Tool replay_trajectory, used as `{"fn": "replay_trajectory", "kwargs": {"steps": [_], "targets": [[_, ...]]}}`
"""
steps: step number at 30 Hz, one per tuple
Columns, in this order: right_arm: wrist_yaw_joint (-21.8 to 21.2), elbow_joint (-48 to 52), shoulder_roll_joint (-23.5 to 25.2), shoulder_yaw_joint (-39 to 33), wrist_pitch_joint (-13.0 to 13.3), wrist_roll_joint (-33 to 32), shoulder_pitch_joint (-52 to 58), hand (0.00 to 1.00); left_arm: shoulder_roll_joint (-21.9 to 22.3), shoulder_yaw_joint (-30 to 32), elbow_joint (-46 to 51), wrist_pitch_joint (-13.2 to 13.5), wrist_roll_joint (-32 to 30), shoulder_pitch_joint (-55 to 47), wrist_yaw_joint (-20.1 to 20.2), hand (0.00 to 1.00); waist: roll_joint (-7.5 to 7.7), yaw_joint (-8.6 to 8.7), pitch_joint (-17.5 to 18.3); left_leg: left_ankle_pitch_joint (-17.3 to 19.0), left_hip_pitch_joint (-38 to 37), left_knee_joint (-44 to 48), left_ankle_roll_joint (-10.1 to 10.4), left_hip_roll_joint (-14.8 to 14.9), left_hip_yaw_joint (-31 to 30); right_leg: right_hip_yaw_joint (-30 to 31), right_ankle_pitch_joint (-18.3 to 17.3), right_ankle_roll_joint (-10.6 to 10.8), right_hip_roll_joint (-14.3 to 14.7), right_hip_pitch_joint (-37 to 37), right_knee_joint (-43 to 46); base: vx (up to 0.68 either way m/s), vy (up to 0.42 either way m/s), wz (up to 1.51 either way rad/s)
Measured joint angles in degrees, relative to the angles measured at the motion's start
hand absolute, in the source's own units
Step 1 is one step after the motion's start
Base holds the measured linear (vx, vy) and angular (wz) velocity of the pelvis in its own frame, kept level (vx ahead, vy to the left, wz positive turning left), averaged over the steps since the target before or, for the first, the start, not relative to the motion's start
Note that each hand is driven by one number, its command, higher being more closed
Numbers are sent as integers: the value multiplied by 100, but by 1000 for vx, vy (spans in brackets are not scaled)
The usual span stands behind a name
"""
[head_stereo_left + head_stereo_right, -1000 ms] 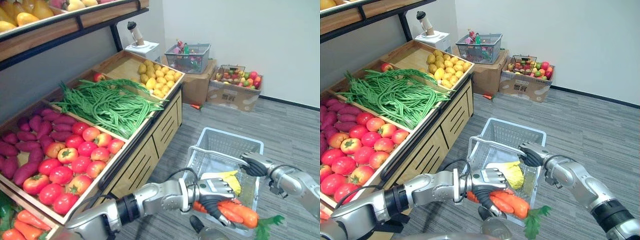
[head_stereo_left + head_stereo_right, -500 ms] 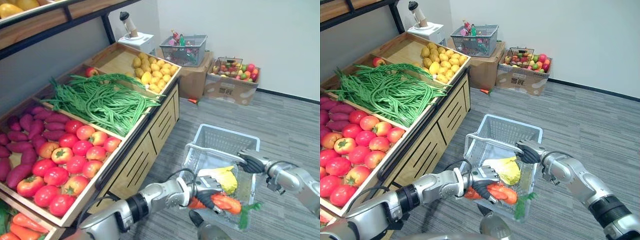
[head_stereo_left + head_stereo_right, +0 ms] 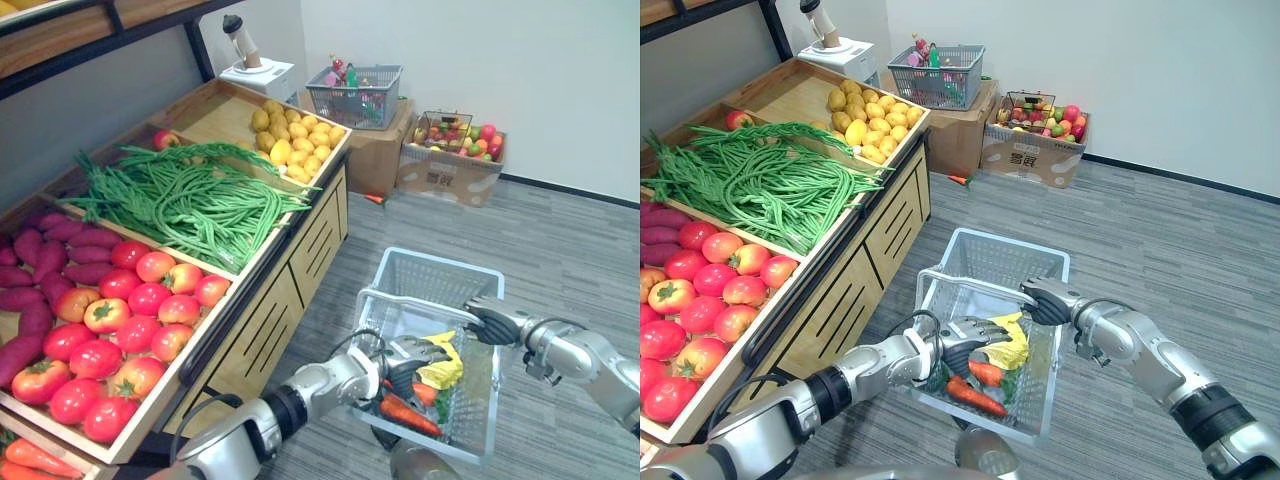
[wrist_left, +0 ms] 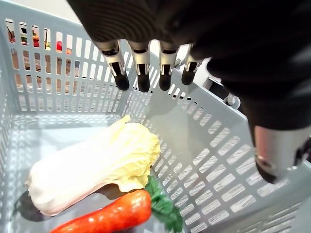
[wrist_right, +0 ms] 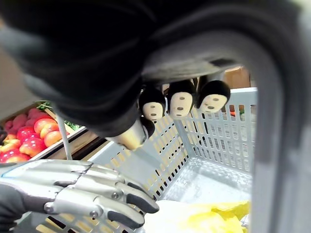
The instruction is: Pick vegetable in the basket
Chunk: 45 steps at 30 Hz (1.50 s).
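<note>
Nearest the robot, the carrot [image 3: 405, 412] lies on the floor of the basket [image 3: 436, 264], along its near wall, with its green top toward the cabbage [image 4: 92, 170] that lies touching it. A second orange piece shows just past it, probably another carrot. So the task's vegetable is in the basket and in neither hand. The left hand [image 3: 412, 352] hovers inside the basket with its fingers [image 4: 141, 68] straight and loose, holding nothing. That suits a hand that has no more to hold here and only needs room to lift clear without catching the mesh. The cabbage takes up the middle of the basket, which is likely why the carrot sits at the near end, where there was bare floor. At the right rim, the right hand [image 3: 490, 325] is clenched round the handle [image 3: 410, 297]. Its wrist view shows dark fingertips curled about the grey bar. This grip seems to keep the basket level, with its mouth open toward the left arm, so that it neither swings nor tips. Left of the basket stands the wooden stand [image 3: 290, 300], its trays sloped toward the aisle so that the tomatoes [image 3: 130, 320] and beans [image 3: 190, 200] are within reach. Farther off, boxes [image 3: 440, 175] of fruit sit against the wall.
</note>
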State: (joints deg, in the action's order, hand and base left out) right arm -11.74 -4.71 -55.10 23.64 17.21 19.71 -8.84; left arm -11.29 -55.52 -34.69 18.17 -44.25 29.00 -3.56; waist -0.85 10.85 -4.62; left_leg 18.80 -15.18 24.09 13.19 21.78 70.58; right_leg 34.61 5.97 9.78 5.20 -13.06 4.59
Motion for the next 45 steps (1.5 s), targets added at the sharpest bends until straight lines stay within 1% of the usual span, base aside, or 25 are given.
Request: {"fn": "replay_trajectory", "kwargs": {"steps": [7, 10, 13, 15, 16, 18, 19, 21, 23, 24, 26, 27, 28, 31, 32, 33, 34, 35, 36, 37, 40, 42, 43, 44, 45], "targets": [[-2, -2, 84, -9, -20, 0, 6, 100, 17, 20, 2, 0, -7, 0, -29, 0, 37, -9, -23, -1, 5, -4, 0, 0, -10, -9, 0, 0, -5, 3, 0, -4, 30, 1], [-3, -27, 435, -213, -71, 0, 181, 100, 18, 18, 143, 3, 0, -1, -29, 0, 125, -27, -77, -5, 38, -3, -6, 21, -95, -108, 0, 0, -53, 33, 1, -12, 24, 17], [-1, -168, 858, -733, -89, 1, 547, 100, -24, 16, 843, 7, 80, -7, -19, 0, 156, -75, -98, -34, 222, 4, -53, 33, -411, -435, 1, -1, -174, 23, 60, -23, 13, 54], [45, -484, 1214, -1376, -165, 9, 843, 100, -113, 10, 1803, 72, 208, -20, 14, 0, 156, -248, -98, -51, 390, 3, -90, 35, -747, -790, -1, -2, -305, 47, 130, -38, 9, 67], [74, -570, 1300, -1533, -190, 9, 904, 100, -167, 7, 2058, 117, 339, -32, 31, 0, 164, -288, -103, -50, 429, 3, -98, 30, -837, -878, -1, -2, -348, 61, 139, -61, 7, 76], [212, -1075, 1663, -2176, -324, 57, 1045, 100, -470, 8, 2959, 288, 750, -232, 126, 0, 169, -385, -106, -32, 591, 2, -180, -15, -1222, -1232, -45, -13, -539, 171, 145, -70, 11, 81], [257, -1233, 1750, -2332, -348, 59, 1065, 100, -563, 4, 3137, 323, 811, -293, 161, 0, 175, -412, -110, -20, 623, 2, -173, -29, -1325, -1311, -51, -12, -584, 204, 156, -71, 19, 77], [445, -1773, 2061, -2879, -482, 170, 1143, 100, -1018, -1, 3794, 415, 1059, -535, 274, 0, 181, -580, -111, -15, 794, 0, -229, -88, -1655, -1615, -66, -14, -758, 277, 169, -83, 21, 72], [571, -2214, 2273, -3317, -623, 184, 1165, 100, -1368, 35, 4284, 422, 1282, -719, 363, 0, 205, -683, -121, -12, 938, -1, -272, -138, -1835, -1864, -76, -4, -908, 279, 172, -81, 20, 68], [607, -2353, 2314, -3422, -674, 188, 1167, 100, -1456, 59, 4420, 424, 1351, -784, 408, 0, 200, -718, -116, -33, 994, -1, -305, -146, -1896, -1941, -87, 4, -960, 289, 171, -68, 24, 81], [771, -2868, 2527, -3952, -884, 237, 1196, 100, -1717, 265, 4866, 427, 1554, -1012, 449, 0, 199, -894, -115, -97, 1228, -17, -409, -238, -2243, -2308, -91, 9, -1156, 331, 171, -60, 29, 84], [784, -2963, 2581, -4091, -925, 244, 1232, 100, -1761, 328, 4937, 428, 1630, -1044, 450, 0, 193, -946, -108, -118, 1282, -27, -442, -263, -2322, -2406, -91, 9, -1198, 339, 171, -68, 33, 85], [819, -3122, 2707, -4365, -983, 273, 1302, 100, -1825, 530, 5089, 428, 1706, -1136, 450, 0, 194, -994, -102, -178, 1413, -85, -514, -346, -2582, -2637, -91, 9, -1313, 380, 170, -61, 34, 90], [1033, -3461, 2982, -4834, -1123, 261, 1465, 100, -1875, 1061, 5355, 419, 1710, -1470, 380, 0, 242, -1017, -79, -326, 1608, -259, -652, -540, -3102, -3196, -92, 7, -1547, 553, 157, -49, 42, 104], [1133, -3564, 3138, -5008, -1155, 243, 1602, 100, -1879, 1293, 5496, 419, 1714, -1694, 371, 0, 234, -1090, 50, -406, 1706, -372, -696, -649, -3284, -3382, -93, 5, -1639, 565, 143, -12, 52, 87], [1254, -3715, 3286, -5136, -1165, 154, 1691, 100, -1867, 1576, 5636, 416, 1714, -1958, 331, 0, 307, -1114, 129, -503, 1803, -504, -746, -766, -3478, -3570, -93, 4, -1720, 588, 111, 16, 43, 85], [1295, -3790, 3369, -5212, -1165, 119, 1717, 100, -1864, 1748, 5689, 417, 1715, -2090, 278, 0, 318, -1118, 142, -558, 1812, -586, -768, -831, -3586, -3662, -92, 3, -1757, 650, 79, 28, 32, 89], [1408, -3978, 3500, -5315, -1166, 5, 1775, 100, -1792, 2121, 5718, 411, 1720, -2346, 146, 0, 351, -1114, 155, -672, 1827, -747, -794, -957, -3795, -3868, -94, -1, -1817, 773, 3, 30, 7, 96], [1456, -4255, 3611, -5413, -1164, -70, 1801, 100, -1636, 2562, 5718, 377, 1726, -2617, 4, 0, 397, -1112, 228, -798, 1906, -915, -839, -1089, -4044, -4069, -115, -35, -1887, 855, -77, 26, -1, 94], [1477, -4406, 3668, -5483, -1166, -101, 1794, 100, -1566, 2809, 5718, 360, 1730, -2751, -51, 0, 421, -1113, 274, -855, 1942, -995, -838, -1146, -4134, -4150, -129, -59, -1914, 863, -101, 34, -8, 88], [1678, -5222, 3976, -5694, -1188, -285, 1741, 100, -899, 4192, 5711, 152, 1948, -3403, -497, 0, 506, -1134, 339, -1261, 2010, -1444, -850, -1390, -4643, -4553, -146, -87, -1987, 1015, -272, 58, -25, 76], [1765, -5555, 4145, -5699, -1208, -288, 1669, 100, -420, 4939, 5653, 2, 2179, -3762, -745, 0, 521, -1146, 351, -1458, 1998, -1707, -844, -1460, -4792, -4670, -191, -158, -1986, 1040, -300, 0, -35, 44], [1772, -5634, 4181, -5698, -1211, -287, 1629, 100, -285, 5160, 5599, -5, 2202, -3843, -796, 0, 490, -1153, 370, -1505, 1989, -1771, -841, -1486, -4803, -4683, -222, -209, -1985, 1034, -310, -29, -35, 19], [1773, -5755, 4232, -5691, -1236, -287, 1565, 100, -44, 5585, 5391, -24, 2343, -3978, -921, 0, 515, -1162, 369, -1587, 1976, -1899, -843, -1534, -4829, -4683, -260, -268, -1982, 1029, -374, -31, -31, 4], [1806, -5836, 4261, -5692, -1241, -299, 1521, 100, 201, 5975, 5139, -142, 2462, -4081, -1048, 0, 491, -1162, 383, -1637, 1956, -2004, -823, -1602, -4950, -4686, -294, -318, -1978, 1029, -411, -36, -25, -1]]}}
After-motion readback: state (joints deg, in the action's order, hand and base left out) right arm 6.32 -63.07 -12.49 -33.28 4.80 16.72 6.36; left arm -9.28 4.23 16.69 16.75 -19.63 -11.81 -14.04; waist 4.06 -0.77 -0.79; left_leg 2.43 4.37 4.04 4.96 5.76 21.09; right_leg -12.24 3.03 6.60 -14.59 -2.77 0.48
